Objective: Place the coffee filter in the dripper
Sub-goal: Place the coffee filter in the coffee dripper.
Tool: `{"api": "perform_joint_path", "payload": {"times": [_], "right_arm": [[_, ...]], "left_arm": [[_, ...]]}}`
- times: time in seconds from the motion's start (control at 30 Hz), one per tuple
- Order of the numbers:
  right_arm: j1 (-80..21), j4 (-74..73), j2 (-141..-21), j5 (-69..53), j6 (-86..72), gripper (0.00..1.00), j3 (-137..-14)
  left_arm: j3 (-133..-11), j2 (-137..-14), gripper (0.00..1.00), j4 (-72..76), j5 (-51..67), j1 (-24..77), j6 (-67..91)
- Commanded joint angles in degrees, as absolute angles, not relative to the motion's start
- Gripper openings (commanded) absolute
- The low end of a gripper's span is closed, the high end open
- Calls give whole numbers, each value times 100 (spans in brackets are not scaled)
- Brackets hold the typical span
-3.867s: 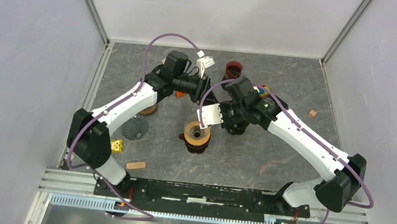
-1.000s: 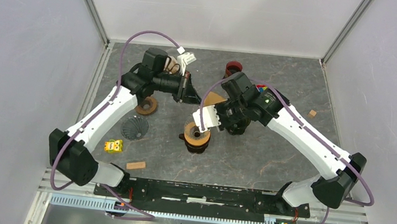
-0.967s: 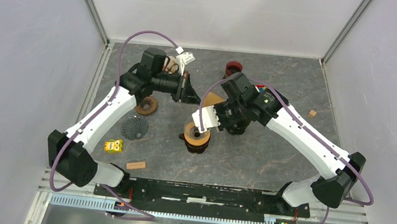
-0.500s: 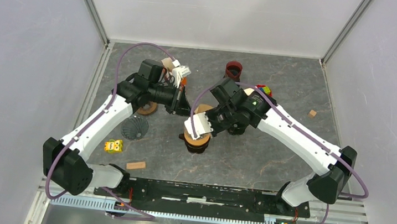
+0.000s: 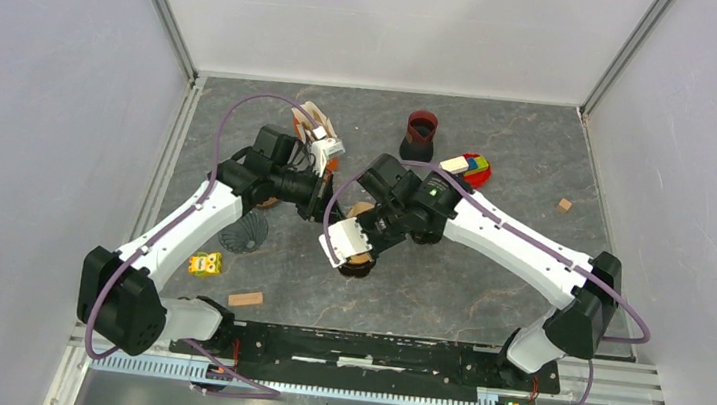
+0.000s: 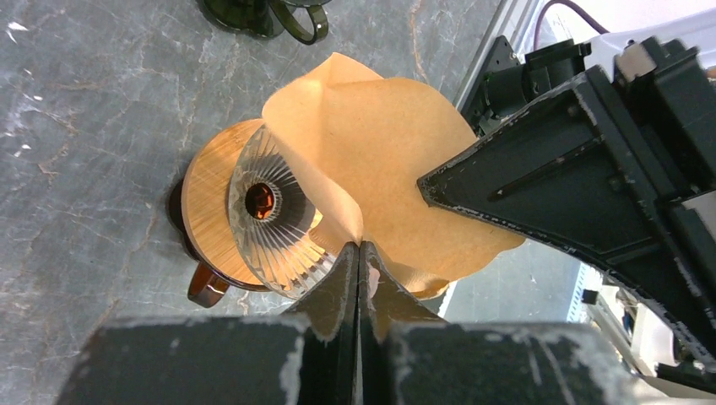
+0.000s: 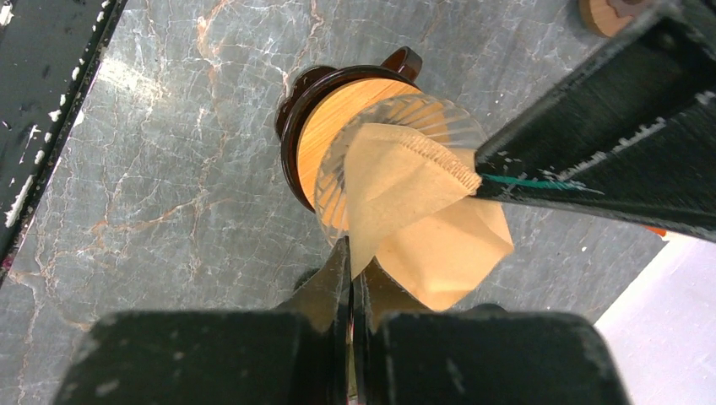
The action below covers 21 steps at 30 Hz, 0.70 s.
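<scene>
The dripper [image 5: 359,259] is a clear ribbed glass cone on a wooden collar with a dark base, standing at the table's middle. It also shows in the left wrist view [image 6: 268,213] and the right wrist view [image 7: 361,126]. The brown paper coffee filter [image 6: 380,152] is partly spread open just above the dripper's mouth, and its seam edge [image 7: 422,181] lies over the rim. My left gripper [image 6: 360,245] is shut on one edge of the filter. My right gripper [image 7: 350,246] is shut on the opposite edge. In the top view both grippers, left [image 5: 327,202] and right [image 5: 365,225], meet over the dripper.
A dark red cup [image 5: 422,129] stands at the back, with coloured toy blocks [image 5: 470,164] beside it. A dark ribbed cone [image 5: 244,232], a yellow toy [image 5: 203,264] and a wooden block [image 5: 245,299] lie at the left front. A small cube [image 5: 564,205] lies at the right.
Both arms have moved toward the near side and down, carrying the filter from behind the dripper to just over its mouth. Both grippers are now shut on the filter.
</scene>
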<state>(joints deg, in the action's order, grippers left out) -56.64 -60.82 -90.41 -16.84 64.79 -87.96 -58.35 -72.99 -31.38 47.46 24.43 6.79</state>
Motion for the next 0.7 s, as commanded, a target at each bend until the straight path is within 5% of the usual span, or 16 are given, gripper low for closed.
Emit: {"api": "perform_joint_path", "payload": {"times": [0.0, 0.67], "right_arm": [[-5763, -6234, -9097, -1543, 6489, 2, -8991], [-5893, -6007, -9228, -1452, 6255, 33, -8638]], "left_arm": [[-5835, -7216, 2, -2725, 4672, 2366, 148], [-5907, -7206, 2, -2866, 4414, 2355, -339]]}}
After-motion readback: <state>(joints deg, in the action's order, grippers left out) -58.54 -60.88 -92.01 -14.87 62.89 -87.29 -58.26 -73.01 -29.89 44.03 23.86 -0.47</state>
